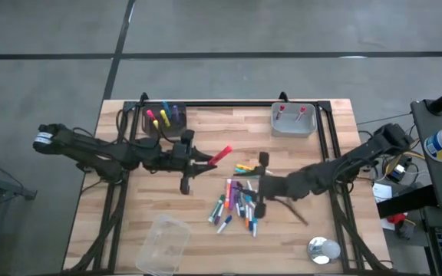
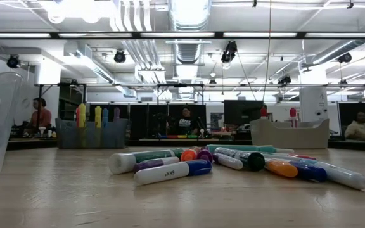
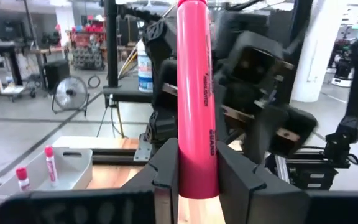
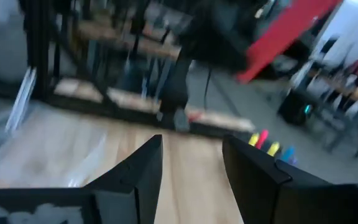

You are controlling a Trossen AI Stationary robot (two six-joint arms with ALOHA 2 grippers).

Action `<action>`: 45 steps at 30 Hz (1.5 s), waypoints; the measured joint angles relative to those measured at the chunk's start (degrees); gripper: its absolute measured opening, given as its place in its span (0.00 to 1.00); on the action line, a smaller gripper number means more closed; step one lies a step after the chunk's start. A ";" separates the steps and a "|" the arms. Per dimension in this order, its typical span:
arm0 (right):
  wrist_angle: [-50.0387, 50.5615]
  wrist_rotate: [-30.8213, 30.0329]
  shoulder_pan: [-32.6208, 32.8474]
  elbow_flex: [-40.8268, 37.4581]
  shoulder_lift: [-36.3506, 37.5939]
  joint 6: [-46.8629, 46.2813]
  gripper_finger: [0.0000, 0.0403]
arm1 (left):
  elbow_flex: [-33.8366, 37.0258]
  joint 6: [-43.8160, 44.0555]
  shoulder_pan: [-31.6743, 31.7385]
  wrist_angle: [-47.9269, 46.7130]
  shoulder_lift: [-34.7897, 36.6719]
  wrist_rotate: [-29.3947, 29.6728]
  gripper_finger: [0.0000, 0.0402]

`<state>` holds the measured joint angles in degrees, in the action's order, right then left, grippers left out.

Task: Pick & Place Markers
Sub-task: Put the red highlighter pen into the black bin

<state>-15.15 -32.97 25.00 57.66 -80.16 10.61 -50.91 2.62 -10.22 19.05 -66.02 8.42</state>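
Markers (image 1: pixel 236 201) lie heaped mid-tabletop (image 1: pixel 298 161); left hand (image 1: pixel 202 159) grasps a pink marker (image 1: pixel 221 156) pointing toward the right hand (image 1: pixel 261 184), which hangs released over the heap.

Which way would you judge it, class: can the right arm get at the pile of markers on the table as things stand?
Probably yes. The right tool hangs with its fingers apart and nothing between them, right beside the pile of markers, and no object lies between them. The left tool is off to the side, gripping a pink marker.
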 joint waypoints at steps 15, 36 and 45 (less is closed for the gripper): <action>-23.11 14.80 -7.70 -6.82 0.49 -1.72 0.42 | 12.64 -0.64 0.00 26.83 -0.22 -1.63 0.18; -21.12 28.54 -16.91 8.51 -11.87 -7.34 0.43 | 23.14 -1.15 -0.02 43.41 -0.24 -3.97 0.19; -16.48 29.23 -17.77 13.89 -15.04 -8.56 0.43 | 23.14 -1.72 -0.09 42.88 -0.24 -5.07 0.19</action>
<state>-31.63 -3.74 7.23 71.55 -95.21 2.04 -27.77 0.91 -10.31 61.93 -66.26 3.36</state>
